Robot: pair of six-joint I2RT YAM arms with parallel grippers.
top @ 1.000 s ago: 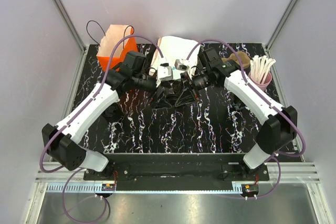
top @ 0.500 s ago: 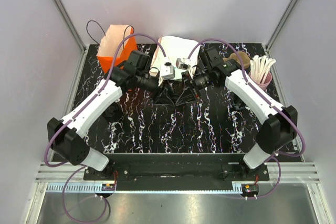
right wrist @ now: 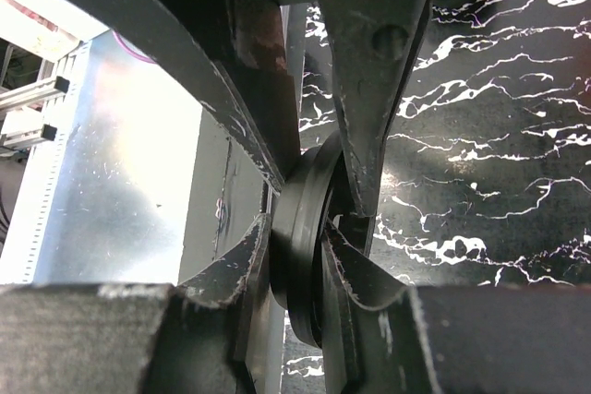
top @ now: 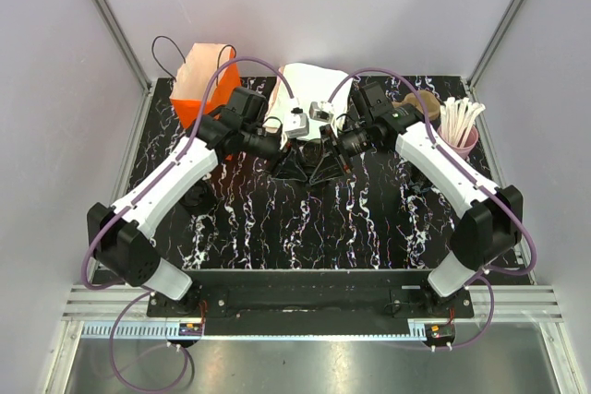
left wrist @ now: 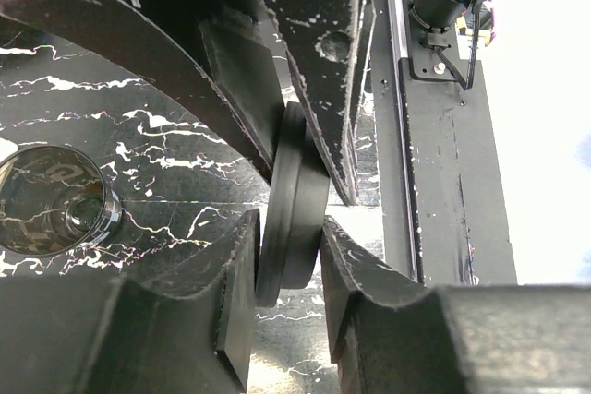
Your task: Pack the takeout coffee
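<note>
The left gripper (left wrist: pixel 288 242) and right gripper (right wrist: pixel 297 232) meet tip to tip above the table (top: pixel 277 219), a glossy black slab veined with white like marble. Both are closed on the same disc (left wrist: pixel 295 182), a flat, smooth black round with a stepped rim. It stands on edge between them. Each gripper's two fingers press its opposite faces, one pair gripping from each end.

The fingers (left wrist: pixel 231 292) are matte black wedges that taper to thin tips. They are scuffed and flecked with pale specks, and one (right wrist: pixel 388 43) carries a small round dimple.

The cup (left wrist: pixel 57 202) stands upright on the table with its round rim open to the left wrist camera and its dark inner wall shiny with reflections. It is off to one side of the left gripper's fingers, back toward that wrist, apart from them and from the disc. In the top view I cannot pick it out under the arm.

Beyond the left gripper stands an orange paper bag (top: pixel 205 80) with a thin dark cord handle. Beyond both tips lies crumpled white paper (top: pixel 309 85). Out past the right arm is a pink cup (top: pixel 464 143) of slim white sticks (top: pixel 459 117).
</note>
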